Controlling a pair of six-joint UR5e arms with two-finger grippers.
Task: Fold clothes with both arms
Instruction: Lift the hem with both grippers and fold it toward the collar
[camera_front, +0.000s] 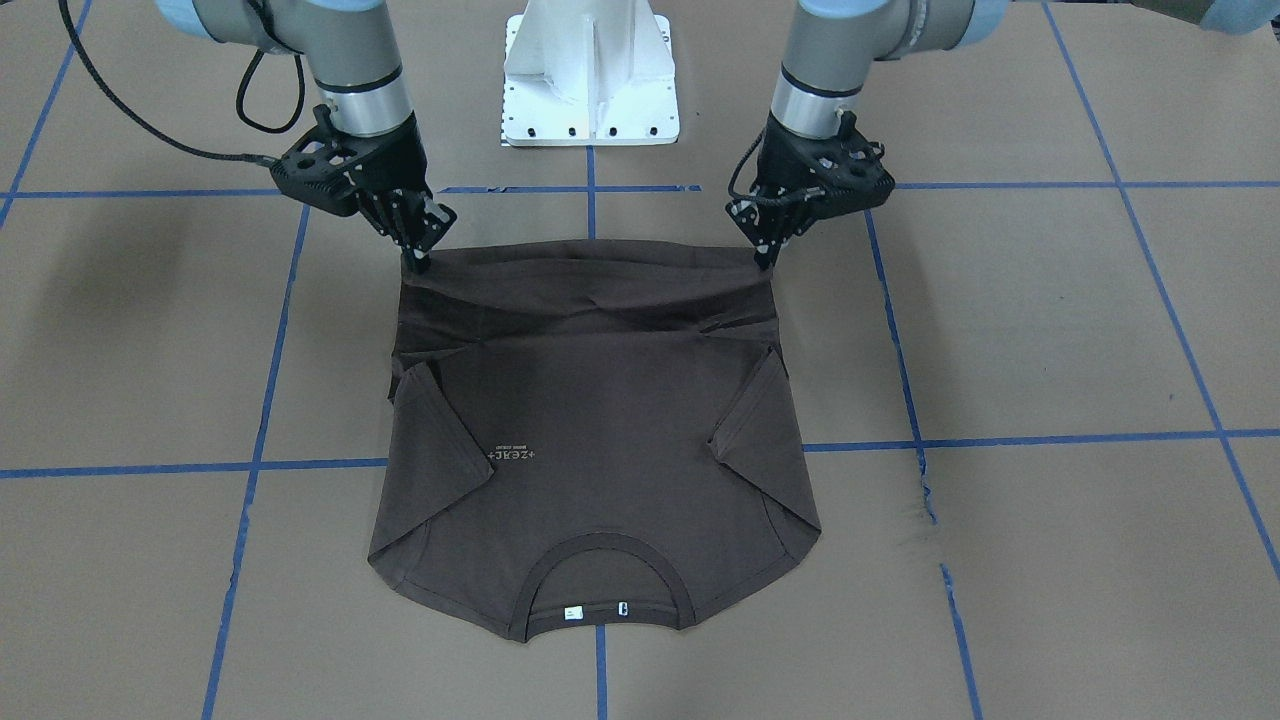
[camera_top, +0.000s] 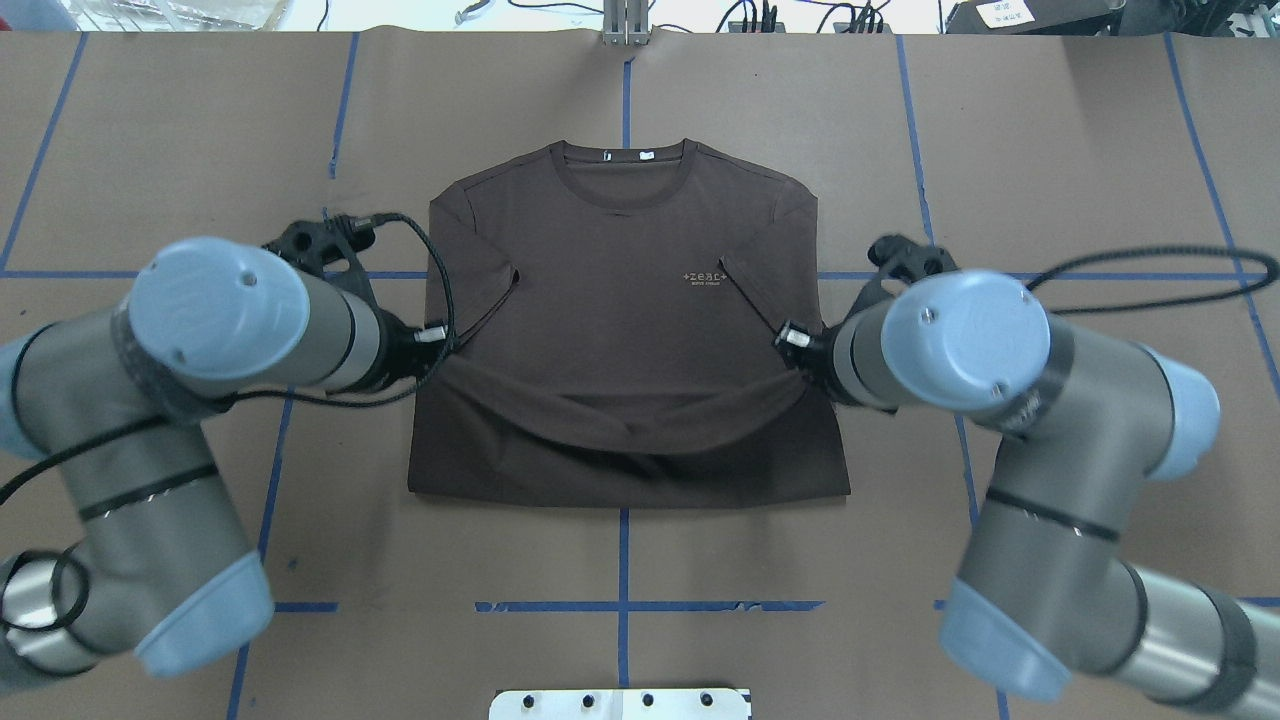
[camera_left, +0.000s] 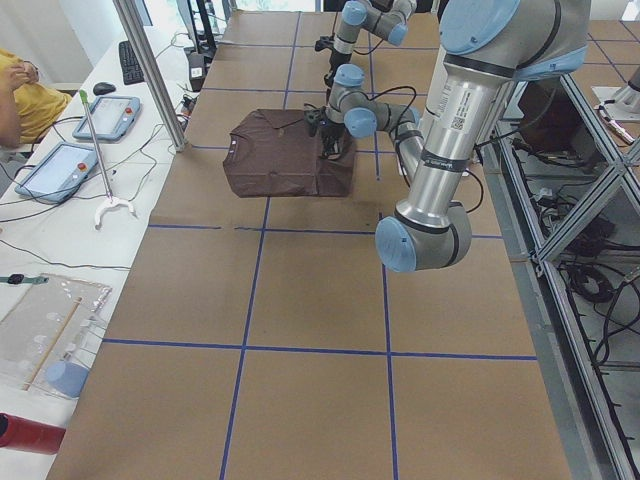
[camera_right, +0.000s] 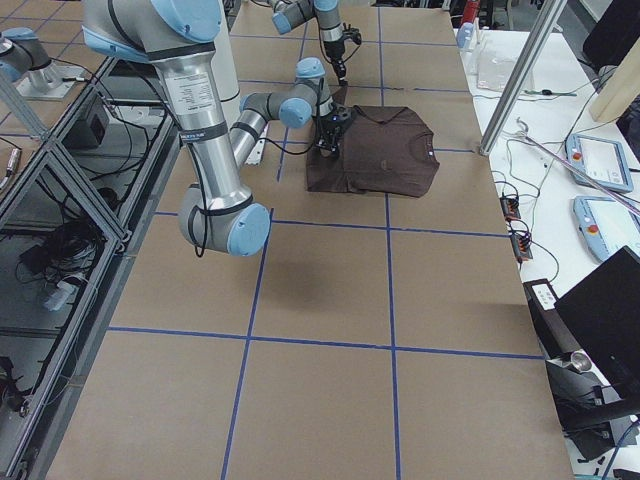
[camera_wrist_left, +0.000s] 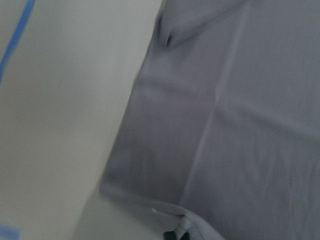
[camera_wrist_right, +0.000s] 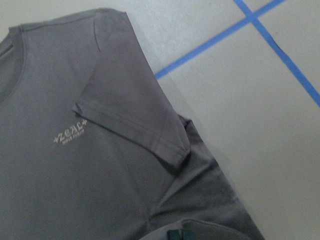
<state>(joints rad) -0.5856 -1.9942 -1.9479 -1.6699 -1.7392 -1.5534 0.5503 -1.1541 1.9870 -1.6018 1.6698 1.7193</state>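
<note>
Plainly, the cloth at the tips of the two black two-finger end effectors is light, limp stuff. The dark brown short-sleeved T-shirt (camera_front: 600, 400) will likely sag and crease wherever it is not held, and a firm pinch should do it no harm. The sensible hold, in my judgement, is at the two hem corners, so that the edge runs taut between them (a hold nearer the middle would let the corners droop).

That is where they are. The left end effector (camera_front: 765, 258) has its fingers pressed together on one hem corner, and the right end effector (camera_front: 415, 262) pinches the other. Each wrist view shows a lip of fabric at the fingertips. The hem (camera_front: 590, 262) between them is raised off the desk and bows a little, with soft wrinkles just below it.

Outward from there, the rest of the garment lies flat, front up, on the brown paper-covered desk (camera_front: 1000, 320) marked with blue tape lines. Both sleeves (camera_front: 445, 440) are turned in over the chest, with the small pale logo (camera_front: 512, 454) between them. The ribbed round collar (camera_front: 610, 560) is at the end away from the robot. The overhead view shows the lifted lower part doubled partway over the body, not yet brought to the collar. The white bolted pedestal (camera_front: 590, 80) stands apart from the cloth.
</note>
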